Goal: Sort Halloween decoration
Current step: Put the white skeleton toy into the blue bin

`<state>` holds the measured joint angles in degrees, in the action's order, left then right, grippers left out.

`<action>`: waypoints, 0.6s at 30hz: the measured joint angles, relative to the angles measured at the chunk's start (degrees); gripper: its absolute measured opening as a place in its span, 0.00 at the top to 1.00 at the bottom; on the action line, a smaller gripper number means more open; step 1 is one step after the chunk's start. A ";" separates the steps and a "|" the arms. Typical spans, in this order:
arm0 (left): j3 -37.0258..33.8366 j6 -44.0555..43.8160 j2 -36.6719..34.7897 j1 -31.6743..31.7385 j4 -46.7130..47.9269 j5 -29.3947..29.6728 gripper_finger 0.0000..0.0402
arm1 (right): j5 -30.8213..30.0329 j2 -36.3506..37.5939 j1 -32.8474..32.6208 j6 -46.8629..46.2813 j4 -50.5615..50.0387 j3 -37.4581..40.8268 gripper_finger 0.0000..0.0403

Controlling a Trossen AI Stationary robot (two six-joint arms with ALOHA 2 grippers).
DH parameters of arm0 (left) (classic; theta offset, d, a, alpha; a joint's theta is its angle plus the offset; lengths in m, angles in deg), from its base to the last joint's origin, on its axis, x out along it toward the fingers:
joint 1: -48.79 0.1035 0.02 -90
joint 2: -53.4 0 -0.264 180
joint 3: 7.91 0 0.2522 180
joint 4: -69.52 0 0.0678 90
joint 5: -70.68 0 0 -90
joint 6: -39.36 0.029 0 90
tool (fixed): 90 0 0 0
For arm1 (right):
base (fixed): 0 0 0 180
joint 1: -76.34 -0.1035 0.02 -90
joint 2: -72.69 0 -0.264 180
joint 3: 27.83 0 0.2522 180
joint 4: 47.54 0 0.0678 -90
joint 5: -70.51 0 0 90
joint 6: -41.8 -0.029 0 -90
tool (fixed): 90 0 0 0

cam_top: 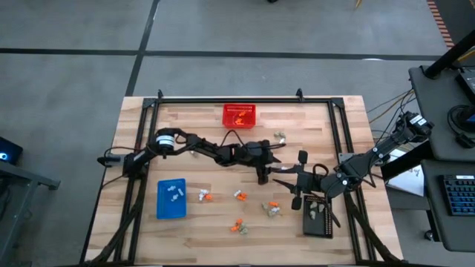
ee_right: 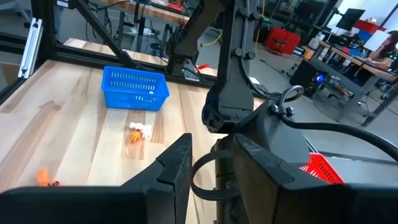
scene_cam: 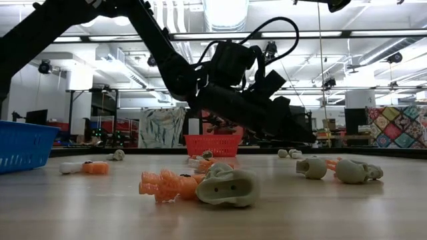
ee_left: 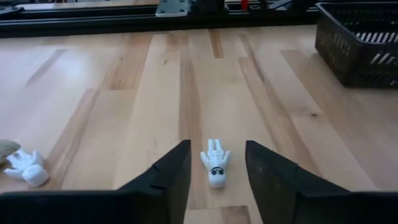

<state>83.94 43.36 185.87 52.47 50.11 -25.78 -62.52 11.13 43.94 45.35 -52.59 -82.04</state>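
Small white plastic skeleton trinket [ee_left: 215, 165]: flat on wooden table [ee_left: 93, 93], between spread fingers of left gripper [ee_left: 216, 180], untouched, lined up for pickup. Right gripper [ee_right: 211, 171]: beside it, parted, empty, waiting.

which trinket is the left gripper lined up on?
The white skeleton figure lying flat between the left gripper's open fingers; the other white trinket lies well off to the side.

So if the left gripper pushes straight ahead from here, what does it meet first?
The white skeleton trinket, lying on the table between the open left gripper's fingers. Beyond it the wood looks free to the frame rail.
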 joint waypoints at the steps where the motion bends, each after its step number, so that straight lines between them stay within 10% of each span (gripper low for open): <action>1: 0.00 -0.02 0.00 -0.02 -0.03 0.00 0.64 | 0.00 0.00 0.05 -0.01 0.00 0.00 0.73; 18: 0.02 -2.07 0.39 -0.88 -1.37 0.00 0.60 | -0.02 0.00 0.09 -0.98 -0.76 0.00 0.73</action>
<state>83.96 41.29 186.26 51.59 48.74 -25.78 -62.54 11.13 44.03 44.37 -53.36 -82.04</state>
